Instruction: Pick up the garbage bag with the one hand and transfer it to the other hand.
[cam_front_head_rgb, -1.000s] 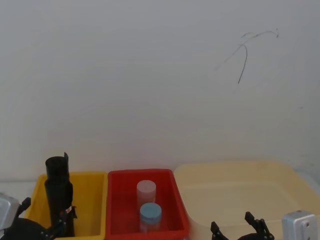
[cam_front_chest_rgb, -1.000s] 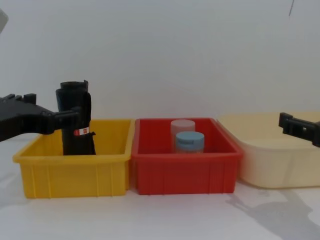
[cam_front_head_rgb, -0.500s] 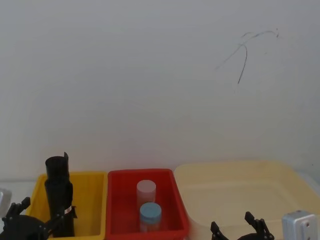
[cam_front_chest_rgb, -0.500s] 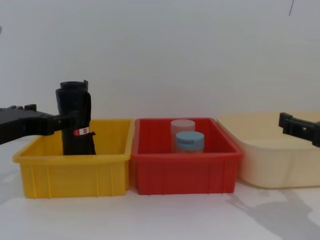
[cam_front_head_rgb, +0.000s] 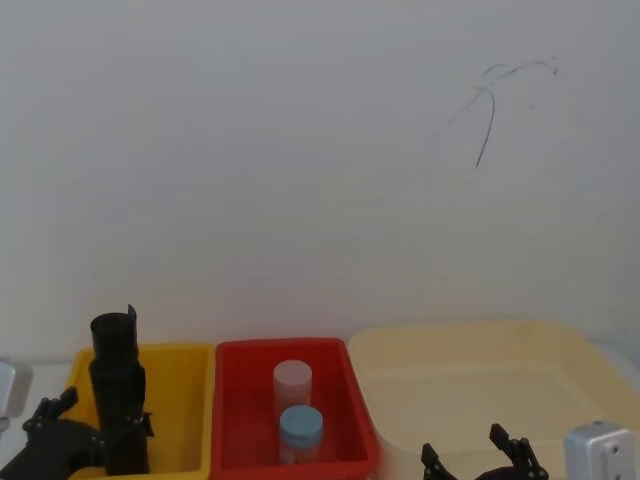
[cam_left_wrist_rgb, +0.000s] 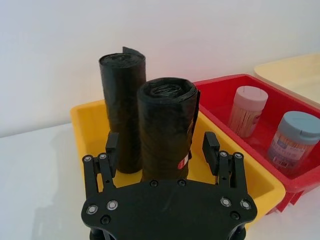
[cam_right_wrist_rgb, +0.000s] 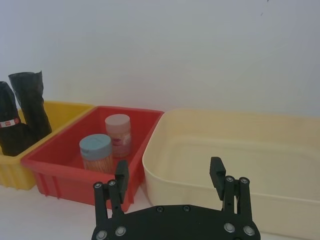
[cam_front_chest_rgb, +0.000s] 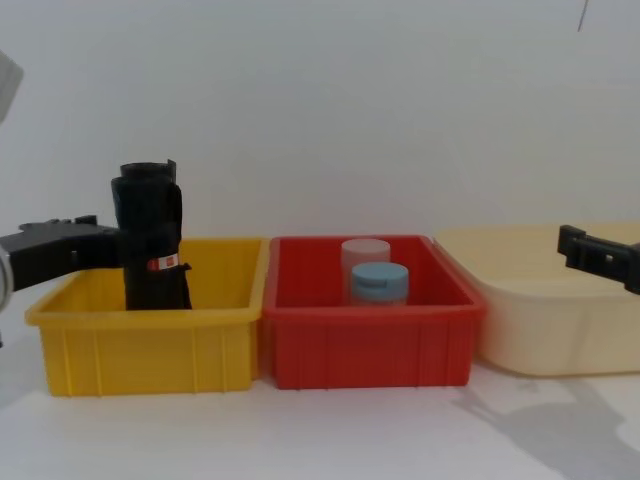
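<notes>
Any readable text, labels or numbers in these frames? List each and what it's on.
Red-and-white label on the garbage bag: print too small to read.
Pink-lidded jar and blue-lidded jar in the red bin: no legible text.
No other readable words, numbers or signs.

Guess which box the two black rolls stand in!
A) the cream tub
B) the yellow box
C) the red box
B: the garbage bag and the plain roll stand upright in the yellow bin, the left gripper open at the bag, the right gripper open by the cream tub.
</notes>
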